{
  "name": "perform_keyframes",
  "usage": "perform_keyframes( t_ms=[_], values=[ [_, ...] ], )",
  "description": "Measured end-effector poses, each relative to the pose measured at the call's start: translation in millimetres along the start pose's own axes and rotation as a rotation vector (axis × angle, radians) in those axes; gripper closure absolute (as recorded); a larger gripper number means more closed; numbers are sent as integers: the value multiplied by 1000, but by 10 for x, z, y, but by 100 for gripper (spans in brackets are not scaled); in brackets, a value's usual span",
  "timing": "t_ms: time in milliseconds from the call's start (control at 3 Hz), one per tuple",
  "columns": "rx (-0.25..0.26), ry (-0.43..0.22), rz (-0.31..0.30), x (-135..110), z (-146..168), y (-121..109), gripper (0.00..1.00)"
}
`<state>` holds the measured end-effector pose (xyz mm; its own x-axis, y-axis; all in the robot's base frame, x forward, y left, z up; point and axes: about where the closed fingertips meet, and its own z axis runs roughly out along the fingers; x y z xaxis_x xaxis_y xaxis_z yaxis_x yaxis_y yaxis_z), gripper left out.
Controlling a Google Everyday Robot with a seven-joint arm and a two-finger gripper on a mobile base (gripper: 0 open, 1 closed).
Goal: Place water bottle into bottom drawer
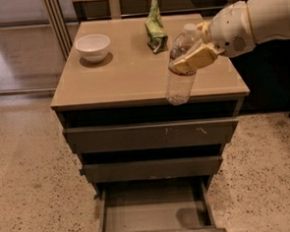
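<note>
Just past the cabinet (pixel 128 79) top's front edge, the end effector (pixel 186 56) pinches the water bottle (pixel 179 86), near-upright, cap up.

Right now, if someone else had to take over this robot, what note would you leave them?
Hand: shut on the water bottle near its neck, just in front of the cabinet top, right of centre. Bottle looks lifted clear, roughly upright.
Bottom drawer: pulled open, nothing in it.
Done: the grasp.
Left: carry the bottle down in front, set it in the drawer, let go.
</note>
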<state>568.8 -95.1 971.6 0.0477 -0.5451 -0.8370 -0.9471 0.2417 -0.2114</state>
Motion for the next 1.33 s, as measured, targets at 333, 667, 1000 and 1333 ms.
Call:
perform_keyframes(
  t_ms=[333,667,1000,1333],
  values=[
    [6,4,-15,14,53,3,100],
    [43,-6,-64,169,140,147,100],
    [88,0,-50,786,307,427,100],
    [26,28,40,1665,713,905,100]
  ],
)
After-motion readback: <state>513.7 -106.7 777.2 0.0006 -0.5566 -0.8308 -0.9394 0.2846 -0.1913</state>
